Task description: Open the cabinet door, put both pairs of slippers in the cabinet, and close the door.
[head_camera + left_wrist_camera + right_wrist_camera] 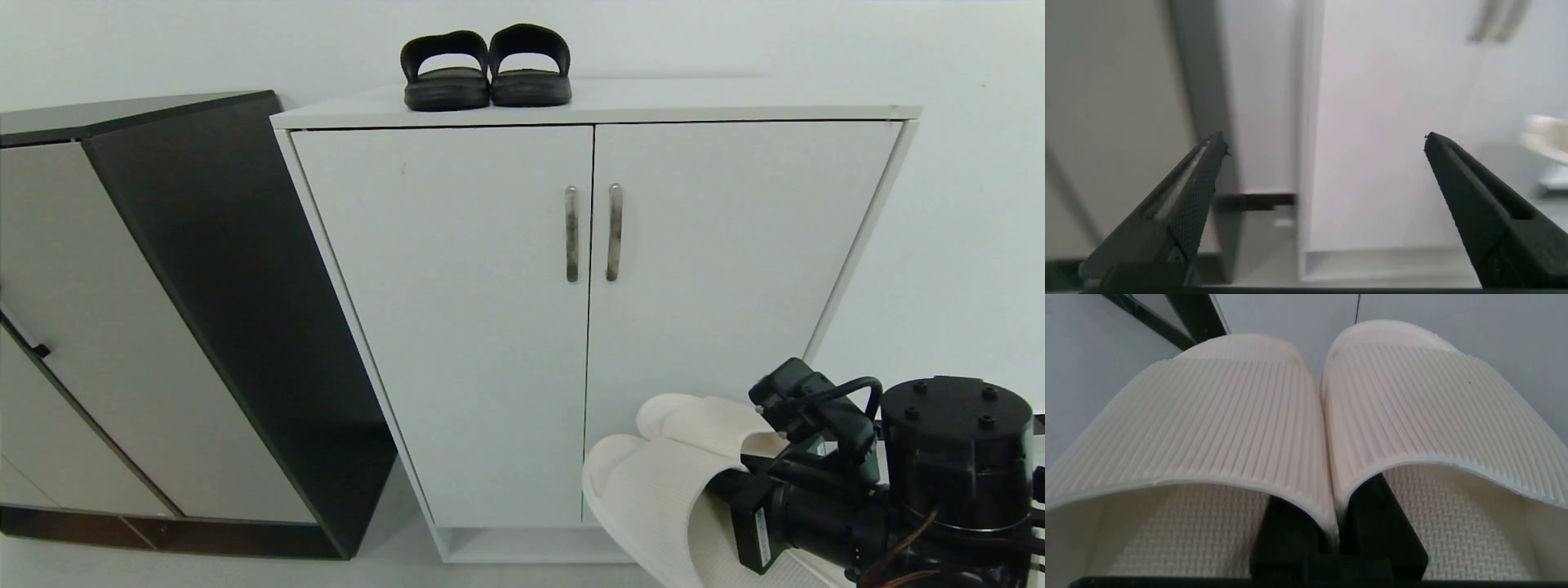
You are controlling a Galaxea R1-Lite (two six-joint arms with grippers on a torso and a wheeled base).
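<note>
Two cabinet doors (441,327) are standing closed, black slippers (487,69) sitting on top, while the white slippers (669,482), probably light, soft and bendy, are hanging low before those doors, the right gripper (1337,531) clenching their adjoining straps, the left gripper (1323,204) gaping unladen

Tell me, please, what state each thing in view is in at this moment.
Cabinet doors: both shut.
Black slippers: side by side on the cabinet top.
White slippers: held together, in front of the right door.
Right gripper: shut on the white pair.
Left gripper: open, empty.
</note>
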